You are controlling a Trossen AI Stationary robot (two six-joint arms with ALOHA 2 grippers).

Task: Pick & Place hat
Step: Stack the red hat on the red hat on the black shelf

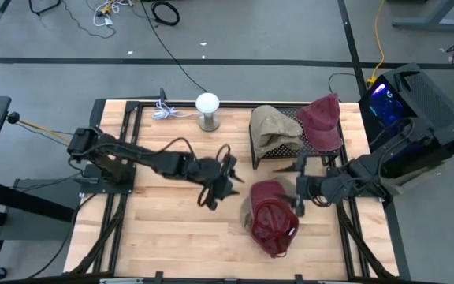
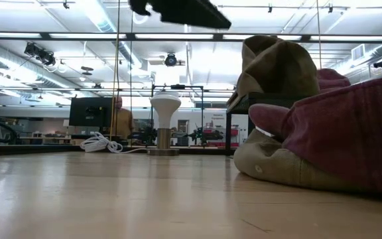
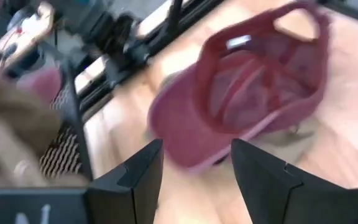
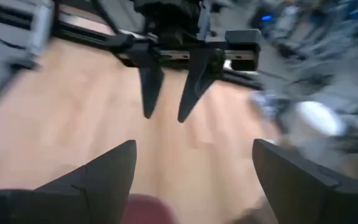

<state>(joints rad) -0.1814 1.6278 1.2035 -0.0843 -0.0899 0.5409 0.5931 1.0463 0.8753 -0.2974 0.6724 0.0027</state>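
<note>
A maroon hat [image 1: 274,219] lies upside down, its hollow up, partly on a tan hat [image 1: 247,211] at the table's near right. In the left wrist view the maroon hat [image 3: 253,87] lies just beyond my fingers. My left gripper [image 1: 228,183] hovers open to the hats' left, with nothing between its fingers [image 3: 138,177]. My right gripper [image 1: 296,189] hovers open at the hats' far right side, also holding nothing. The right wrist view shows a bit of maroon hat [image 4: 149,210] below my right gripper and my left gripper [image 4: 166,115] facing it.
A black wire rack [image 1: 268,164] at the far right carries another tan hat [image 1: 273,130] and another maroon hat [image 1: 321,122]. A white lamp-like stand [image 1: 207,110] and a white cable [image 1: 164,113] sit at the far edge. Bare wood lies at the near left.
</note>
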